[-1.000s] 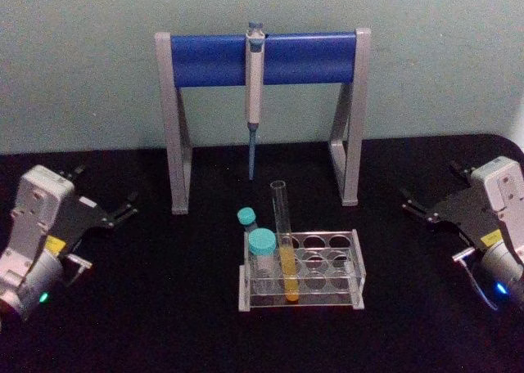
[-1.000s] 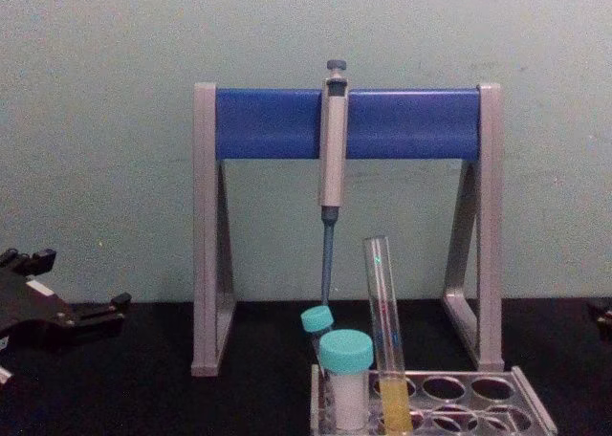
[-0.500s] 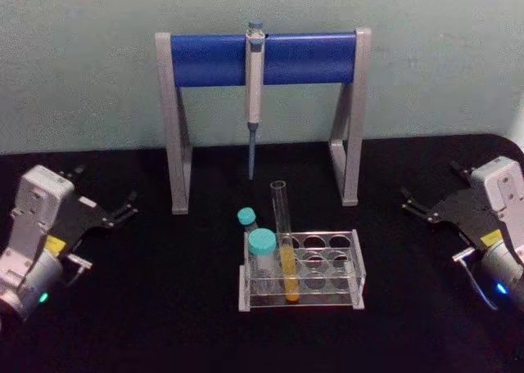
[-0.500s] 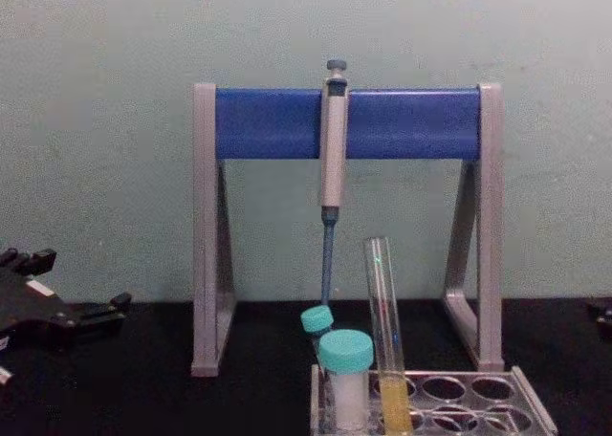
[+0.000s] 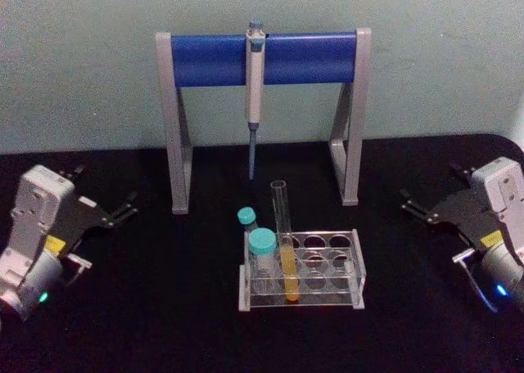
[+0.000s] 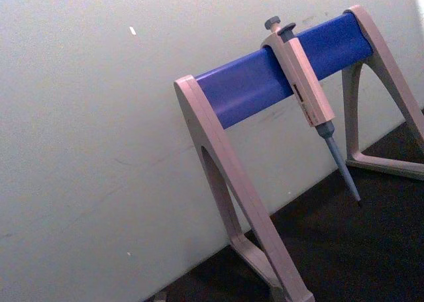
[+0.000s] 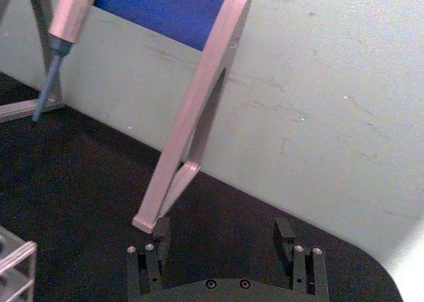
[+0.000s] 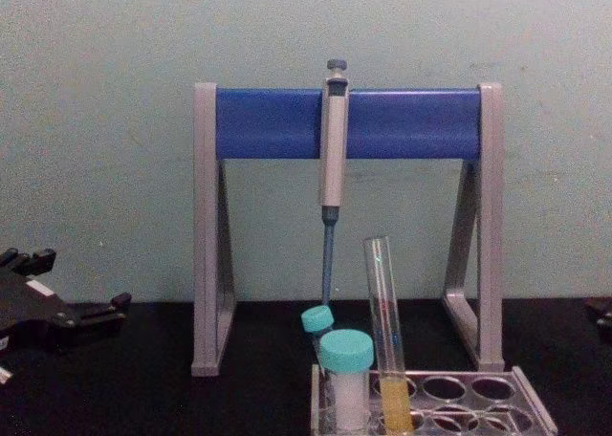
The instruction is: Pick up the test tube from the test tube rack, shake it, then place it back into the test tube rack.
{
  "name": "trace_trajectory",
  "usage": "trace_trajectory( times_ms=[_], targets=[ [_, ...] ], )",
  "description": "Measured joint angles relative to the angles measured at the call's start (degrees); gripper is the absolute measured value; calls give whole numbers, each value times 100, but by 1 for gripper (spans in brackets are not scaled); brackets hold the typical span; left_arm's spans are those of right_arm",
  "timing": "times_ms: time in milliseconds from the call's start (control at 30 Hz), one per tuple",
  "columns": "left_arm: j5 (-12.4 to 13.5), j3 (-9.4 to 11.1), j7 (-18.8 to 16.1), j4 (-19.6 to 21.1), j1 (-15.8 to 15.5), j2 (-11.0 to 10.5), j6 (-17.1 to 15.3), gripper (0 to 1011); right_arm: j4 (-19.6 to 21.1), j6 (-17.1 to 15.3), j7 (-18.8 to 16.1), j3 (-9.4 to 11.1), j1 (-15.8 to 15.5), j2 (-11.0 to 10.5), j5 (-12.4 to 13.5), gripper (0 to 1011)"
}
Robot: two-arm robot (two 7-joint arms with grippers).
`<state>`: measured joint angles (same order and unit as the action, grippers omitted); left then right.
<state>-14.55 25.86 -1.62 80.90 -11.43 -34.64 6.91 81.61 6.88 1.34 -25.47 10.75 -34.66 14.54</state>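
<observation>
Nothing's really moved since a second ago, both arms are parked just like before. Over on the left, the left gripper [image 5: 102, 189] sits low above the black table [image 5: 164, 307], fingers spread apart, holding nothing, well away from the rack. In the middle, the test tube [image 5: 284, 242] stands in the test tube rack [image 5: 303, 301], yellow liquid in its lower part, leaning slightly, right beside the short teal-capped tube [image 5: 262, 254]. A thin teal-capped tube [image 5: 246, 218] sits just behind that. Behind them a pipette [image 5: 255, 87] hangs on the grey-and-blue stand [image 5: 205, 60]. Out right, the right gripper [image 5: 434, 189] has its fingers [image 7: 285, 234] wide apart too, also empty.
</observation>
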Motion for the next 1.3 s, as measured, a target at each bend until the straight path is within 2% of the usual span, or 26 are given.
trace_trajectory(
  times_ms=[300,500,567,600,700,1000,1300],
  targets=[
    [0,0,0,0,0,0,0,1001,562,-21,-221,161,-447,-92,133,1000],
    [0,0,0,0,0,0,0,1001,1018,-12,-566,259,-802,-162,422,1000],
    [0,0,0,0,0,0,0,1001,1205,3,-796,274,-918,-185,561,1000],
    [0,0,0,0,0,0,0,1001,1205,3,-796,274,-918,-185,561,1000],
    [0,0,0,0,0,0,0,1001,1367,14,-1104,276,-996,-191,734,1000],
    [0,0,0,0,0,0,0,1001,1487,-115,-1828,224,-932,-95,1137,1000],
    [0,0,0,0,0,0,0,1001,1302,-393,-2537,91,-542,141,1380,1000]
  ],
)
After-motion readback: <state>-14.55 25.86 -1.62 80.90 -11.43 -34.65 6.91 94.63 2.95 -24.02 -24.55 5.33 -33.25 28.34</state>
